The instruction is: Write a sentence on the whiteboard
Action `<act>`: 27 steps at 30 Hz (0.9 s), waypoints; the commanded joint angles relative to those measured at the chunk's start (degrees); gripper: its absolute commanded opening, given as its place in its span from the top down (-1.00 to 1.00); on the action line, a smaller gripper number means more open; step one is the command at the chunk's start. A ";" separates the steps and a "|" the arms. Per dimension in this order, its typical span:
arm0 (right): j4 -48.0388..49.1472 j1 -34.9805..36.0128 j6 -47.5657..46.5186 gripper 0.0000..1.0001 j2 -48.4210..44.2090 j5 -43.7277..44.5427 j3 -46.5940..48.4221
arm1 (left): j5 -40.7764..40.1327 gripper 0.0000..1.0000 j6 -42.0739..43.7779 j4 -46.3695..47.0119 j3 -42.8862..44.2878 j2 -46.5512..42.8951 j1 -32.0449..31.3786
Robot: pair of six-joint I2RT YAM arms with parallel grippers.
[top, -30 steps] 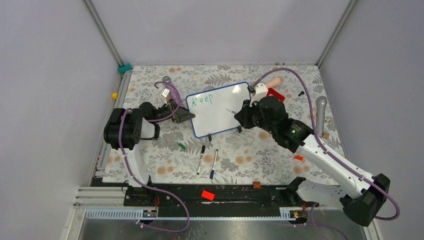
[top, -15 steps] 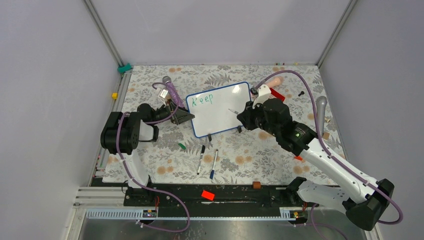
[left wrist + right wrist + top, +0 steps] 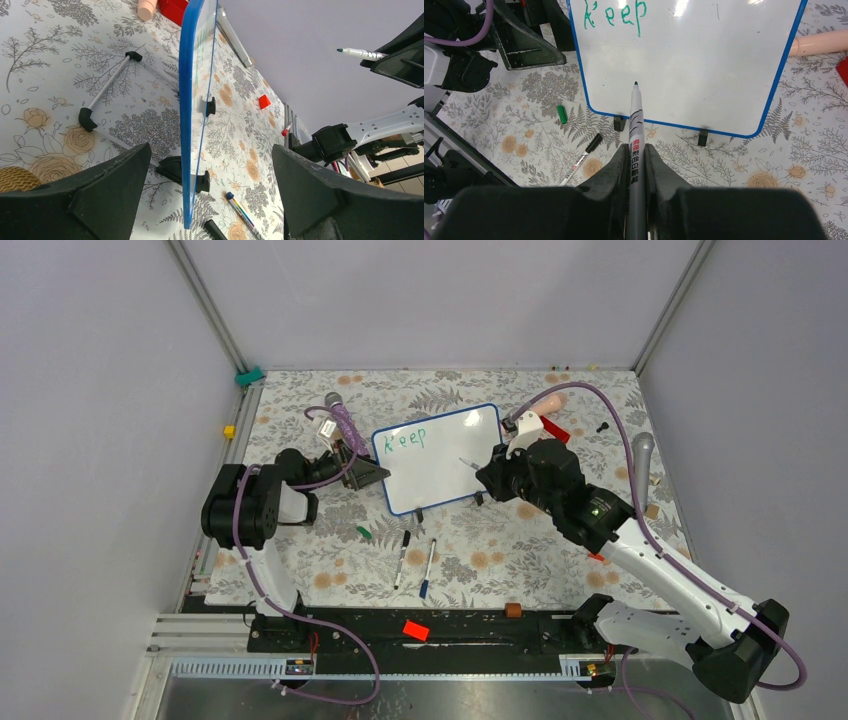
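The board (image 3: 437, 458) stands on its two black feet near the middle of the floral worktop (image 3: 500, 550), leaning back, its face toward the arms. Of the sentence (image 3: 406, 438) only the green word "Keep" is there, at the upper left of the face; the rest of the face is bare

The left fingers (image 3: 362, 472) are spread wide at the board's left edge. In the left wrist view the blue rim runs between them with a gap on each side, so they hold nothing

The right fingers (image 3: 623, 159) are closed tight on a marker (image 3: 636, 130), gripped by its barrel with the dark tip pointing at the lower middle of the face. The left wrist view shows that tip in the air, apart from the board

In front of the board lie two more pens (image 3: 402, 558) side by side and a green cap (image 3: 364, 532) to their left
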 commanded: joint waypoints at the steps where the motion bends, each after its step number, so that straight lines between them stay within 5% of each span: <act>1: 2.60 -0.11 -0.66 1.00 -0.70 0.81 0.04 | -0.39 -0.81 0.58 4.08 0.04 -1.73 -1.00; 8: 2.66 -0.03 -1.39 1.00 -0.46 0.94 0.22 | -1.73 -0.79 1.00 2.20 0.28 -1.68 -1.02; 17: 2.67 -0.09 -3.03 1.00 1.59 0.87 1.19 | 0.73 -0.23 -3.76 3.95 4.77 3.12 -1.05; 27: 2.46 -0.10 -4.74 1.00 8.72 1.89 6.84 | 1.84 0.04 -4.59 3.94 6.70 4.54 -1.05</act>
